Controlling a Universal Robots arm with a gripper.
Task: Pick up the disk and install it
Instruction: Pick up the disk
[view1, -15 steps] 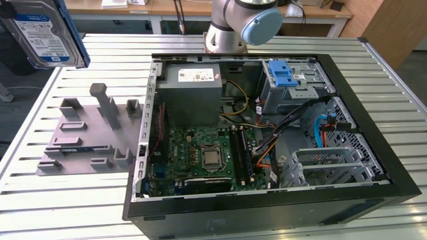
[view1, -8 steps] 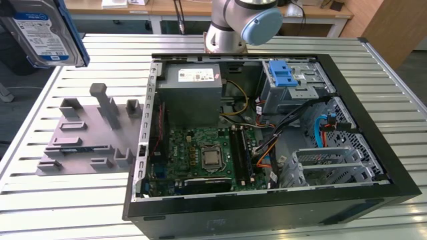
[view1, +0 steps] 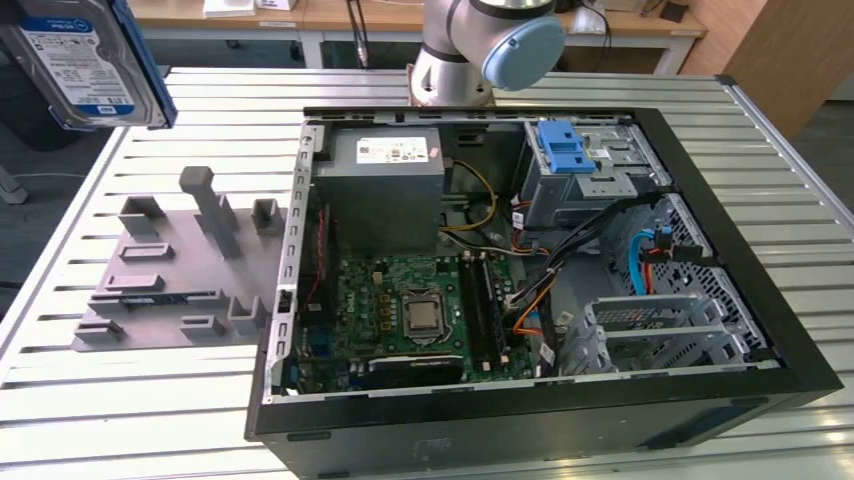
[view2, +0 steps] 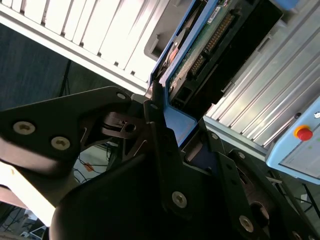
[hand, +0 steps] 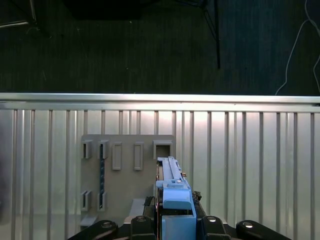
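Your hand (view2: 185, 132) is gripping the disk (view2: 200, 45): in the second wrist view its dark fingers (view2: 156, 117) are pressing on either side of the blue carrier rail, with the drive's green circuit board facing the camera. In the first wrist view you are seeing the disk (hand: 172, 187) edge-on, sticking out from the hand (hand: 175, 225) and hanging in the air above the grey fixture plate (hand: 125, 185), which is lying flat on the slatted metal desk (hand: 250, 150).

In the exterior view the disk (view1: 80, 60) is showing its blue-and-white label at the exterior view's upper left, well above the desk (view1: 200, 400) and well apart from the open computer case (view1: 747, 300). The fixture plate (view1: 174, 270) is sitting just beside the case, on the exterior view's left of it. Inside the case, the grey power supply box (view1: 387, 190) is sitting above the green motherboard (view1: 414, 310), and a blue bracket (view1: 567, 150) is resting on top of the metal drive cage (view1: 587, 185). The arm (view1: 487, 45) is rising behind the case
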